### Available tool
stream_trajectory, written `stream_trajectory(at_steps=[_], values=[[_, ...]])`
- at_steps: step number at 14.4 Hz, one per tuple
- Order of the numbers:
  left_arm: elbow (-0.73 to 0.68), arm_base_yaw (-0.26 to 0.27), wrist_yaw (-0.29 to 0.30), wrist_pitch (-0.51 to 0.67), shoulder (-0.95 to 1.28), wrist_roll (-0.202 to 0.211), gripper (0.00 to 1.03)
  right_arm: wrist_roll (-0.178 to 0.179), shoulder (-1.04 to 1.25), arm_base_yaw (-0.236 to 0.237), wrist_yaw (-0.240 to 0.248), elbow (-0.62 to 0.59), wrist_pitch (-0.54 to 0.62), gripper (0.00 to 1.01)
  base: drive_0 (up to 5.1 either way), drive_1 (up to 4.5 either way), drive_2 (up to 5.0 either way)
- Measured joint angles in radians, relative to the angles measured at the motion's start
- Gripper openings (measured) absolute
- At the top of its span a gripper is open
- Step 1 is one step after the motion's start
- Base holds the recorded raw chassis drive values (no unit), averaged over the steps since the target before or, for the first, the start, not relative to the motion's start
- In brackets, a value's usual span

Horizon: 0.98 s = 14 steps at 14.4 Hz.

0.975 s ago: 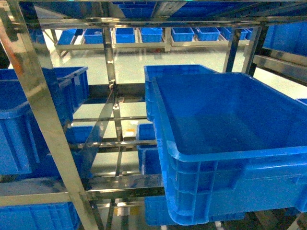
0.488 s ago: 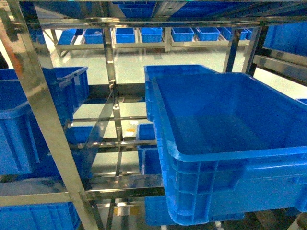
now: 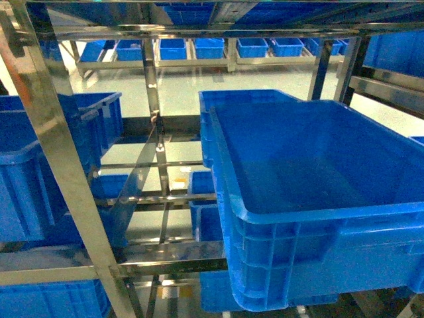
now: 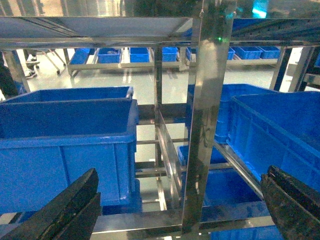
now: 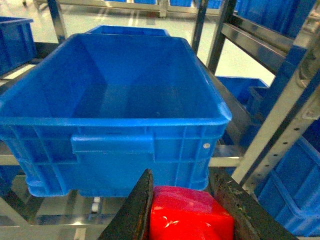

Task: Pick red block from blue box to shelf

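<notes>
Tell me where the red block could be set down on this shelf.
Best free patch: the bare floor of the big crate directly ahead of the right gripper, which holds the red block. The shelf left of it is open rails only, with crates packed around.

No text, label, brand, number or sign is showing legibly in any view. The crates (image 3: 318, 199) and the shelf (image 3: 59, 165) are carrying no readable markings, and the red block (image 5: 190, 220) is showing only a plain glossy face.
</notes>
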Motion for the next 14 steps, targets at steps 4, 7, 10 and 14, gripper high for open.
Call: stream_trajectory(at_steps=[4, 7, 10, 14], values=[[0.000, 0.000, 0.000, -0.001, 0.000, 0.000, 0.98, 0.051, 0.749, 0.029, -0.020, 0.214, 0.523, 0.29, 0.0, 0.00, 0.0], [0.000, 0.000, 0.000, -0.001, 0.000, 0.000, 0.98, 0.111, 1.297, 0.073, -0.043, 0.581, 0.538, 0.29, 0.0, 0.00, 0.0], [0.000, 0.000, -0.001, -0.001, 0.000, 0.000, 0.98, 0.098, 1.435, 0.079, 0.000, 0.676, 0.693, 0.90, 0.0, 0.00, 0.0], [0.000, 0.000, 0.000, 0.000, 0.000, 0.000, 0.98, 0.088, 1.202, 0.029, 0.055, 0.322, 1.122, 0.52, 0.0, 0.00, 0.0]])
